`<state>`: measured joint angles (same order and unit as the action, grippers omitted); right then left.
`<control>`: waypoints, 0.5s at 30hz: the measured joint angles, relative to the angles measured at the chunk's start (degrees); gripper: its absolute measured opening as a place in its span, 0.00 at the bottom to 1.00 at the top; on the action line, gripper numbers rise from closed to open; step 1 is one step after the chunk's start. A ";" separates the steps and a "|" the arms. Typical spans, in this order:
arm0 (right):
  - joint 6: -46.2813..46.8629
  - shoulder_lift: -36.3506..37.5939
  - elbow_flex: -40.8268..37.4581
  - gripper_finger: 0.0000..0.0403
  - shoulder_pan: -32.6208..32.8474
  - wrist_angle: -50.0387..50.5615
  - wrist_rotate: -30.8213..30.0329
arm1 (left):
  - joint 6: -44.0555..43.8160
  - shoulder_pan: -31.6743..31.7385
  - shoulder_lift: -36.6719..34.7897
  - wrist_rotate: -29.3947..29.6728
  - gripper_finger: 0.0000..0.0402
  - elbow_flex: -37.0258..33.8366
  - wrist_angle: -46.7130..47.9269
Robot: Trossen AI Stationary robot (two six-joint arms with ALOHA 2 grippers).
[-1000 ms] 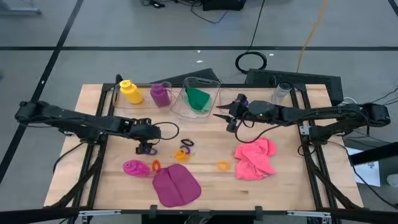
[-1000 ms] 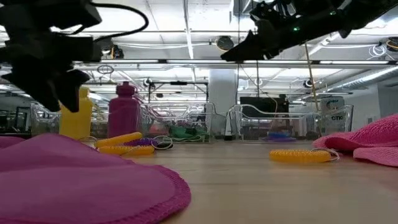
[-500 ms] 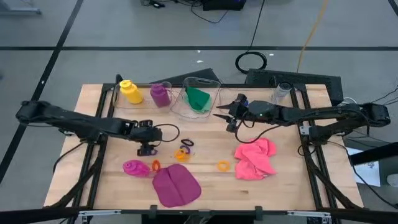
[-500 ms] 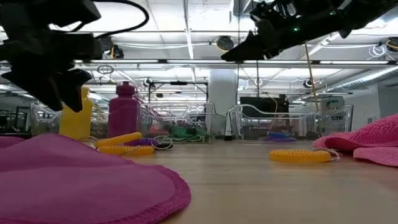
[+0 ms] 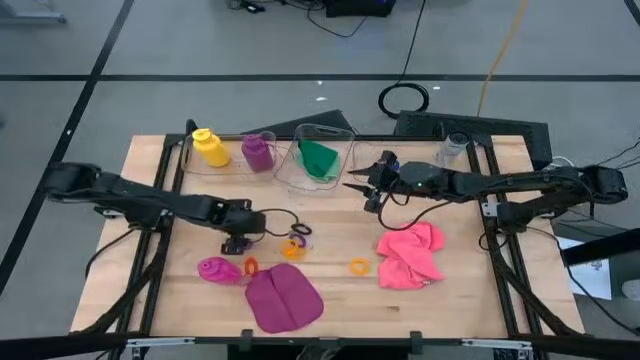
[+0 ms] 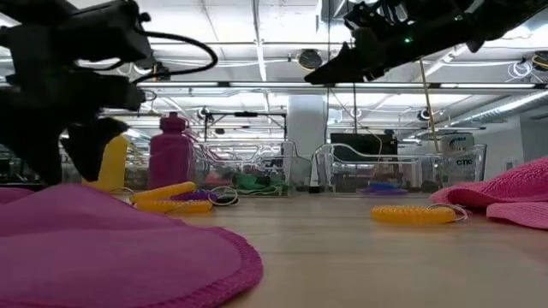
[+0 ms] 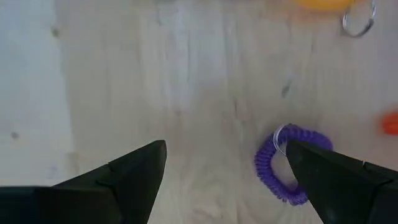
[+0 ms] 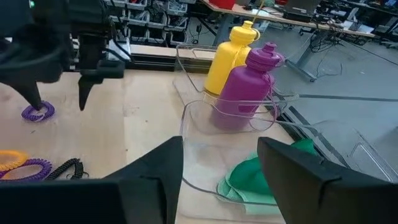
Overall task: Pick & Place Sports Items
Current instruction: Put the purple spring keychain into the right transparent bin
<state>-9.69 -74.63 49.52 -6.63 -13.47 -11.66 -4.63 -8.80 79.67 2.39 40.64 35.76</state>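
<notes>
left tool [image 5: 236, 243]: wide open, empty, low over the surface [image 5: 450, 300], purple ring [image 7: 287, 167] just beside one finger
right tool [image 5: 362, 188]: part open, holds nothing, up in the air by the clear bin [image 5: 340, 140]
green cloth [image 5: 320, 158]: in that bin
yellow bottle [image 5: 209, 147], purple bottle [image 5: 258, 152]: standing in the far-left bin
magenta bottle [image 5: 215, 270]: lying beside magenta cloth [image 5: 283, 298]
pink cloth [image 5: 410, 254]: right side of surface

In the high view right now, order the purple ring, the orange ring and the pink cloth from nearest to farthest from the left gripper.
From the left gripper:
1. purple ring, beside it at mid-table.
2. orange ring, further toward the right arm's side.
3. pink cloth, farthest, on the right arm's side.
</notes>
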 joint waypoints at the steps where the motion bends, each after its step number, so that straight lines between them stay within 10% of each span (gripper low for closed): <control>1: 0.00 0.00 0.00 0.36 0.00 0.00 0.00 | 0.00 0.00 0.45 0.00 0.69 0.00 0.10; 15: -0.01 0.00 0.00 0.36 0.00 0.01 0.00 | -0.62 0.00 3.73 -1.42 0.67 0.00 0.21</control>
<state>-9.71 -74.63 49.52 -6.63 -13.47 -11.66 -5.25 -8.80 83.40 0.97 40.64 35.97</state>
